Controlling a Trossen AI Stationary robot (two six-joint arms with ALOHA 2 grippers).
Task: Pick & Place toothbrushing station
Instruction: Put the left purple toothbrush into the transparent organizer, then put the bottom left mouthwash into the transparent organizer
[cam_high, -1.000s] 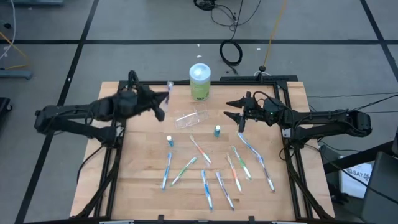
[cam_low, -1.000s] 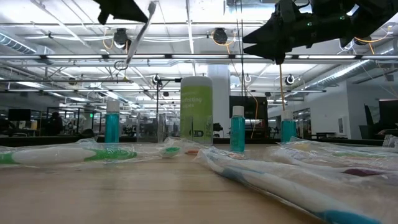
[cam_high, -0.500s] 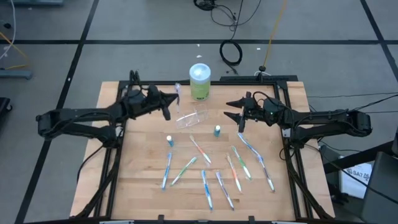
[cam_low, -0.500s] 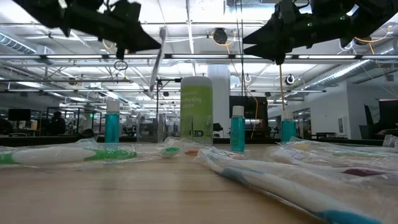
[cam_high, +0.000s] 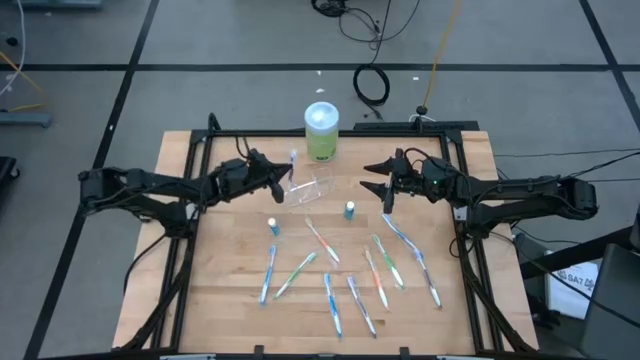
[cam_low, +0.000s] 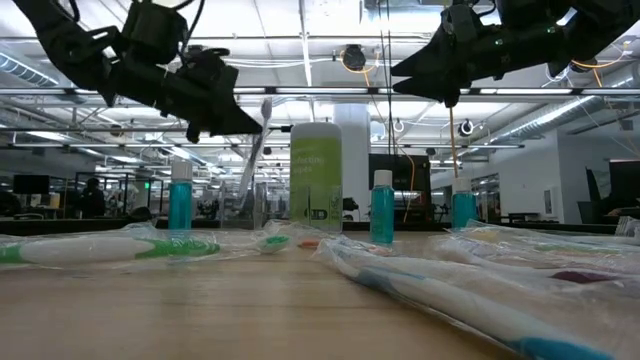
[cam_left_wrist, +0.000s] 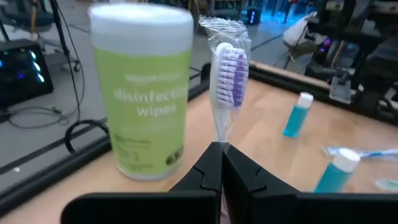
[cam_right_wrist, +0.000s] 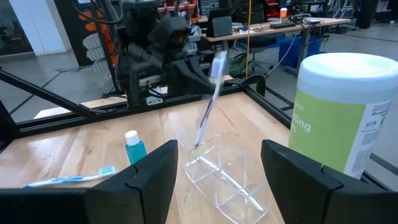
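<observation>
My left gripper (cam_high: 280, 176) is shut on a plastic-wrapped toothbrush (cam_left_wrist: 229, 74) with purple bristles, just above and left of the small clear plastic cup (cam_high: 309, 187) at the table's middle back. The brush stands steeply, head up, and its lower end (cam_right_wrist: 198, 142) reaches down to the cup's edge; whether it touches I cannot tell. Several wrapped toothbrushes (cam_high: 323, 241) lie flat on the wood nearer the front. Three white-capped teal tubes (cam_high: 272, 227) (cam_high: 350, 210) stand upright. My right gripper (cam_high: 384, 188) hovers open to the right of the cup, holding nothing. My left gripper pinches the toothbrush's neck just below the head (cam_left_wrist: 222, 144) between its two fingertips. The fingers come nearly level from the table's left and lie across the brush. The head stands above the fingers, and the handle hangs down toward the clear cup, clear of the table.
A green wipes container (cam_high: 321, 131) with a pale lid stands behind the cup, close to the held brush. A black frame (cam_high: 330, 137) runs around the wooden table top. Free wood lies at the front left.
My left gripper has come down and moved toward the table's right, from high at the back left to the clear cup, staying shut on the toothbrush. The brush has come down with it, head up, until its lower end is at the cup.
</observation>
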